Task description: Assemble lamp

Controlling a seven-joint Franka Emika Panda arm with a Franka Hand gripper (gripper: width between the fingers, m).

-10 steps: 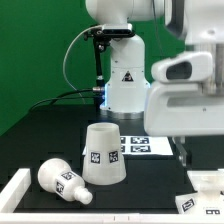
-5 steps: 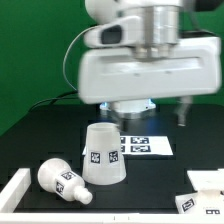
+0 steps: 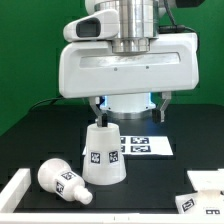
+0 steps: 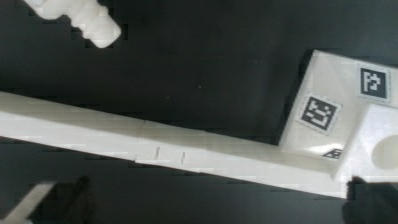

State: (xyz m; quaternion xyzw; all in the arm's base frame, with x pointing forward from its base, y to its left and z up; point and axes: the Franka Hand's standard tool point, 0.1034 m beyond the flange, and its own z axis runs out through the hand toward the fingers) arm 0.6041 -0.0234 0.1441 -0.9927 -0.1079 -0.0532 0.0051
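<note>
The cone-shaped lamp shade (image 3: 103, 155) stands wide end down at the table's middle, a tag on its side. The bulb (image 3: 62, 180) lies on its side toward the exterior view's left, in front of the shade. The small base (image 3: 208, 188) sits at the exterior view's lower right edge. My gripper (image 3: 130, 107) hangs open and empty well in front of the shade, with one dark finger (image 3: 97, 109) only overlapping the shade's top in the exterior view. In the wrist view the gripper (image 4: 214, 200) shows only dark finger tips (image 4: 54, 202) far apart, with nothing between them.
The marker board (image 3: 141, 146) lies behind the shade. A long white bar (image 4: 143, 135) crosses the wrist view. A white rail (image 3: 14, 189) borders the table at the exterior view's lower left. The arm's body fills the upper exterior view.
The arm has swung from the exterior view's right to the centre, in front of the shade. The open fingers have come into sight. The lamp parts have not moved.
</note>
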